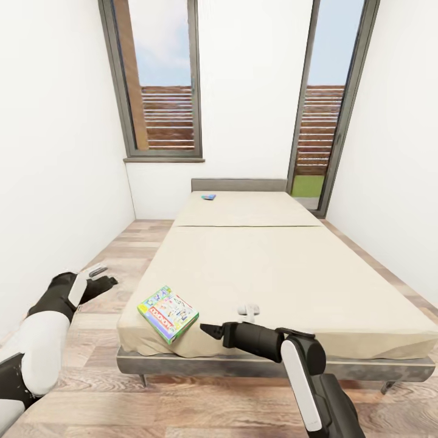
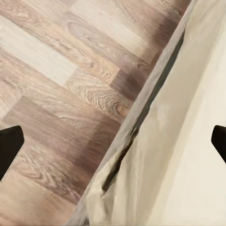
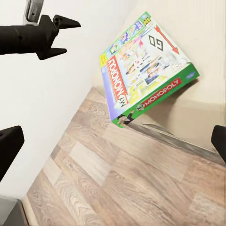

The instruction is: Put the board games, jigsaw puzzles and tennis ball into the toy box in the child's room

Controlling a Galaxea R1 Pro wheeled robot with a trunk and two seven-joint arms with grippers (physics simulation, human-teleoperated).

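Note:
A green-edged colourful board game (image 1: 168, 313) lies flat on the near left corner of the cream bed (image 1: 274, 261), partly overhanging the edge. In the right wrist view the same box (image 3: 143, 70) reads "MONOPOLY". My right gripper (image 1: 205, 331) hovers open just right of it at the bed's front edge, its fingers (image 3: 10, 148) spread wide. A small blue board game (image 1: 208, 197) rests near the headboard. My left gripper (image 1: 104, 277) hangs open over the floor left of the bed, and its wrist view looks down on the bed's edge (image 2: 141, 122).
Wood-plank floor (image 1: 121, 249) runs in a narrow strip between the left white wall and the bed. A tall window (image 1: 161, 79) and a glass door (image 1: 325, 103) stand behind the headboard. The bed's grey frame (image 1: 267, 367) runs along the front.

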